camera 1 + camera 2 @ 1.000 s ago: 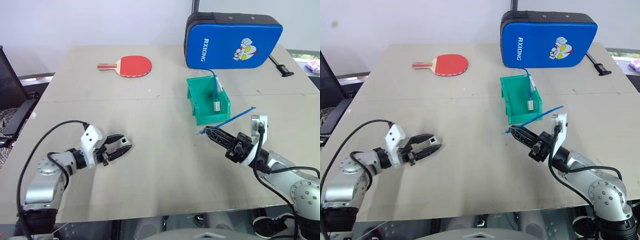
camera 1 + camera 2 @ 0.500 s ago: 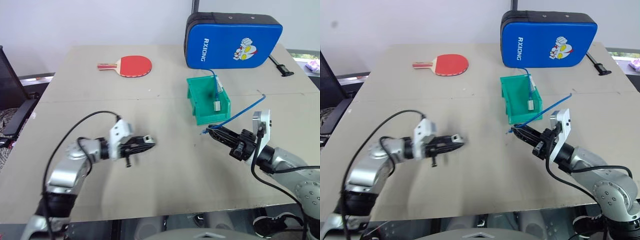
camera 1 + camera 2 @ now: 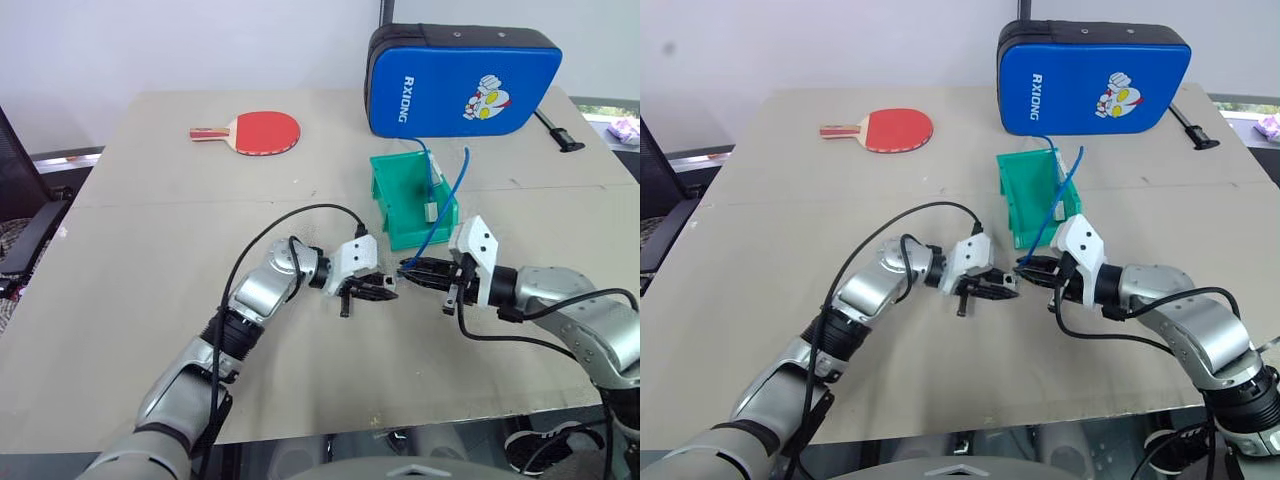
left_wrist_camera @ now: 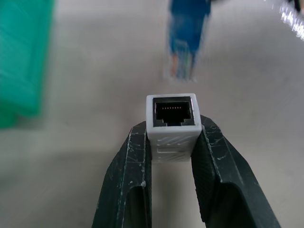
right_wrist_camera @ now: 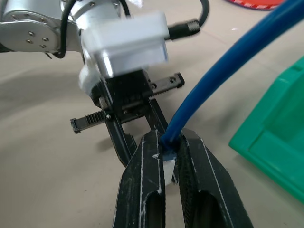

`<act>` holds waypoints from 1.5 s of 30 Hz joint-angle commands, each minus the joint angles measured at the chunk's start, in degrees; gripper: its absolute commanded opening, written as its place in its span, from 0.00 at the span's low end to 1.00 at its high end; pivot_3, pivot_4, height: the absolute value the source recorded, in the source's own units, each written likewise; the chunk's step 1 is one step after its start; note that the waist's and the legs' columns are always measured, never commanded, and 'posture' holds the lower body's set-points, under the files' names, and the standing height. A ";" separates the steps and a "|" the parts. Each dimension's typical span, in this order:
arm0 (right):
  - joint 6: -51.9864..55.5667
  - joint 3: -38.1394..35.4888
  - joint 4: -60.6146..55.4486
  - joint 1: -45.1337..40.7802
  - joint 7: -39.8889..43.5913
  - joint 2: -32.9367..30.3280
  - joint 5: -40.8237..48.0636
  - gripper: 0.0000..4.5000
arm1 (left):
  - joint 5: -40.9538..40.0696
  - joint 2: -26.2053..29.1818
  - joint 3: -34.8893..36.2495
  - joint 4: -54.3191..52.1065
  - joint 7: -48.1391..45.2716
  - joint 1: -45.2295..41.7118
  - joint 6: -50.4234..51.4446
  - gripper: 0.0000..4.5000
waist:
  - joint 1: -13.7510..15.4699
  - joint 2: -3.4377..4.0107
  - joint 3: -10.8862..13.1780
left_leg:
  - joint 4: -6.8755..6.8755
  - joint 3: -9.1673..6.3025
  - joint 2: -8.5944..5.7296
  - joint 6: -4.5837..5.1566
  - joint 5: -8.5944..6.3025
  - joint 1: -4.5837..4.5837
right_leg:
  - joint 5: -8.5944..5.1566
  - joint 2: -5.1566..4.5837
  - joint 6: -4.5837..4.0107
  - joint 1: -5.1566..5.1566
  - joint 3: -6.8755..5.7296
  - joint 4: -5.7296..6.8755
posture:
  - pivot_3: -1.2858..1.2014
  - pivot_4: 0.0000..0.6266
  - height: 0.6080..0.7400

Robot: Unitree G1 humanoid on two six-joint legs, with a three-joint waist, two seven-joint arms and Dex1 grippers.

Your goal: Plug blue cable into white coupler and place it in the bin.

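Two grippers meet tip to tip above the surface [image 3: 200,330] — the left gripper [image 4: 172,142] pinches one tiny white plastic coupler [image 4: 172,124], the right gripper [image 5: 169,156] one thin blue cable [image 5: 213,85] — just before one green plastic bin [image 3: 395,205].

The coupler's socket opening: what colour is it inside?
Black inside the white coupler, clearest in the left wrist view.

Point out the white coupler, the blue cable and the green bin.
white coupler [image 4: 172,115]: left wrist view, its socket face.
blue cable [image 5: 223,69]: right wrist view, the cord above the gripper.
green bin [image 3: 392,205]: left eye view, its inner wall.
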 commanded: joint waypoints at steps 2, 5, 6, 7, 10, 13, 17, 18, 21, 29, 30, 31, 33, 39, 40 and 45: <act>-1.84 0.95 1.08 -2.33 3.17 0.12 -3.74 0.00 | 1.24 -0.62 -0.42 -0.27 -1.44 -0.89 -2.23 0.12 | 0.05 0.00 0.00 | 0.00 0.02 0.00 0.00 0.00 0.01 | 0.00 -0.05 0.00 0.01 0.01 0.00 | 0.52 0.24 1.00; -1.72 1.58 1.95 -3.02 4.72 0.65 -5.08 0.00 | 1.66 -0.83 -0.17 -0.30 -1.64 -0.82 -2.25 0.12 | 0.07 0.00 0.00 | 0.01 0.02 0.00 0.00 0.00 0.00 | 0.00 -0.08 0.00 0.01 0.02 0.00 | 0.52 0.24 1.00; -1.69 2.05 2.28 -3.31 5.34 0.85 -5.57 0.00 | 1.93 -0.82 -0.21 -0.33 -1.62 -0.73 -2.56 0.12 | 0.07 0.00 0.00 | 0.01 0.02 0.00 0.00 0.00 0.01 | 0.00 -0.07 0.01 0.01 0.02 0.00 | 0.52 0.24 1.00; -1.67 2.33 2.51 -3.48 5.80 1.04 -5.97 0.00 | 2.13 -0.81 -0.24 -0.34 -1.62 -0.66 -2.81 0.12 | 0.07 0.00 0.00 | 0.01 0.02 0.00 0.00 0.00 0.01 | 0.00 -0.07 0.01 0.01 0.02 0.00 | 0.52 0.24 1.00; -2.35 4.45 3.60 -3.91 7.84 0.91 -8.71 0.00 | 2.31 -0.99 -0.24 -0.58 -1.57 -0.37 -2.73 0.12 | 0.07 0.00 0.00 | 0.01 0.00 -0.01 0.00 0.00 0.01 | 0.00 -0.07 0.01 0.01 0.00 0.01 | 0.52 0.24 1.00; -2.39 4.87 3.86 -4.19 9.14 1.35 -9.34 0.00 | 2.55 -1.07 -0.31 -0.91 -1.62 -0.10 -2.51 0.12 | 0.07 0.00 -0.01 | 0.02 0.00 -0.01 0.00 0.00 0.03 | 0.00 -0.07 0.01 0.02 0.00 0.01 | 0.52 0.24 1.00; -2.00 5.56 3.95 -4.49 10.70 0.93 -10.76 0.00 | 2.78 -1.31 -0.19 -0.91 -1.61 -0.07 -2.63 0.12 | 0.08 0.00 -0.01 | 0.02 0.00 0.00 0.00 0.00 0.05 | 0.00 -0.07 0.01 0.04 0.00 0.02 | 0.52 0.24 1.00; -2.16 5.91 4.18 -4.52 11.00 0.59 -11.57 0.00 | 2.84 -1.38 -0.18 -0.88 -1.60 -0.09 -2.70 0.12 | 0.08 0.01 -0.01 | 0.02 0.00 0.00 0.00 0.00 0.05 | 0.00 -0.07 0.01 0.04 0.00 0.02 | 0.52 0.24 1.00; -2.47 6.93 5.41 -5.13 12.43 -0.45 -13.89 0.00 | 2.95 -1.65 -0.29 -0.78 -1.77 -0.19 -3.19 0.12 | 0.07 0.01 -0.01 | 0.03 0.00 0.00 0.00 0.00 0.06 | 0.00 -0.07 0.01 0.05 0.00 0.02 | 0.52 0.24 1.00; -1.14 9.70 7.98 -9.68 16.02 -1.56 -17.80 0.00 | 3.57 -2.37 -0.28 -0.61 -1.93 -0.30 -3.99 0.12 | 0.30 0.01 -0.01 | 0.04 0.01 -0.02 0.00 0.00 0.05 | 0.01 -0.10 0.01 0.06 0.01 0.01 | 0.52 0.24 1.00; -0.92 10.21 8.20 -10.18 16.35 -1.50 -18.13 0.00 | 3.58 -2.53 -0.24 -0.64 -1.79 -0.32 -4.00 0.12 | 0.36 0.01 -0.01 | 0.04 0.01 -0.02 0.00 0.00 0.05 | 0.01 -0.10 0.01 0.06 0.01 0.01 | 0.52 0.24 1.00; -0.83 11.32 8.73 -10.58 16.78 -1.47 -19.05 0.00 | 3.62 -2.72 -0.23 -0.73 -1.61 -0.29 -3.97 0.12 | 0.37 0.02 -0.02 | 0.05 -0.02 -0.02 0.00 0.00 0.05 | 0.01 -0.10 0.00 0.06 -0.02 0.02 | 0.52 0.24 1.00; -0.89 13.71 9.90 -10.75 17.96 -1.75 -20.91 0.00 | 3.60 -3.09 -0.16 -1.00 -1.25 -0.10 -3.81 0.12 | 0.38 0.02 -0.02 | 0.06 -0.02 -0.02 0.00 0.00 0.07 | 0.01 -0.10 0.00 0.07 -0.03 0.02 | 0.52 0.24 1.00; -1.26 16.33 12.65 -9.63 20.11 -1.94 -23.40 0.00 | 3.74 -3.55 0.07 -1.79 -0.44 0.75 -3.35 0.12 | 0.44 0.03 -0.22 | 0.07 -0.03 -0.01 0.00 0.00 0.22 | 0.00 -0.11 0.00 0.24 -0.04 0.01 | 0.52 0.24 1.00; -1.48 16.04 12.86 -9.47 20.10 -1.68 -23.43 0.00 | 3.76 -3.62 0.21 -1.88 -0.21 0.93 -3.27 0.12 | 0.48 0.04 -0.37 | 0.08 -0.03 -0.01 0.00 0.00 0.24 | 0.00 -0.11 0.00 0.26 -0.04 0.01 | 0.52 0.24 1.00; -2.06 10.66 12.70 -8.60 18.26 1.31 -20.41 0.00 | 0.62 -3.44 3.52 -4.89 0.88 2.77 1.38 0.35 | 0.48 0.05 -0.65 | 0.08 -0.05 0.00 0.01 0.00 0.32 | 0.00 -0.12 0.00 0.36 -0.05 0.01 | 0.52 0.24 1.00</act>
